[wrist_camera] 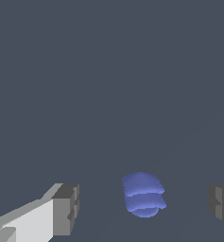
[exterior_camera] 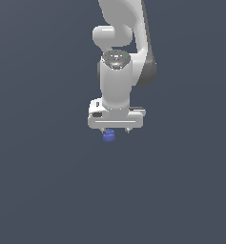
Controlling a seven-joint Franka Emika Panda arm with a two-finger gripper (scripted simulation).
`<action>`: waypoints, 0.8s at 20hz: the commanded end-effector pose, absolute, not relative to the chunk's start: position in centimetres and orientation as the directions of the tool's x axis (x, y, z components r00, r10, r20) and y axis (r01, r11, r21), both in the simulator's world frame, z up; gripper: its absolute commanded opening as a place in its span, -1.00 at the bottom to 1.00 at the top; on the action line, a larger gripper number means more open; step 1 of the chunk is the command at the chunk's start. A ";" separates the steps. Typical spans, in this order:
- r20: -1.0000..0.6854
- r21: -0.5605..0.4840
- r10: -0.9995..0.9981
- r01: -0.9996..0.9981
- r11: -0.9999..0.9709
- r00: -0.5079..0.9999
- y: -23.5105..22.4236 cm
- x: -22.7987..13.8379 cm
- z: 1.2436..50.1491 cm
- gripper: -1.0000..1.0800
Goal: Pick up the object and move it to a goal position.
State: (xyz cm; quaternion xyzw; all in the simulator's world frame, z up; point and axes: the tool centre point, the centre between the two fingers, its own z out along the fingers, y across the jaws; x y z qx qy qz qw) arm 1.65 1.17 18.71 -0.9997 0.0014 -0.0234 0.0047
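Nearest the wrist camera we see our two fingers (wrist_camera: 66, 210), grey-padded and set wide apart, with the blue-violet object (wrist_camera: 143, 194) lying in the gap between them. Neither pad touches it; it sits closer to the middle of the gap than to either finger, on plain dark grey ground (wrist_camera: 108, 85). We read its shape as a chunky, ribbed blob, matte, with rounded bands stacked along its length.

From the exterior view our gripper (exterior_camera: 115, 129) hangs straight down from the white arm (exterior_camera: 117, 81), its broad pale body level and its short fingertips pointing at the ground. Our pincer is spread open and grips nothing. The object shows as a small blue lump just under the hand, toward the exterior view's left of the hand's centre, beside the left fingertip. We cannot tell from this view whether that fingertip touches it, nor how high the hand hangs above the ground.
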 end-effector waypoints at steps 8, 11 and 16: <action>0.044 0.007 0.001 0.001 -1.000 0.999 -0.8 1.6 19.6 0.92; 0.044 0.010 0.001 0.001 -1.000 0.999 -1.2 1.7 20.0 0.92; 0.043 0.009 0.004 0.004 -1.000 0.999 -1.1 1.5 19.4 0.92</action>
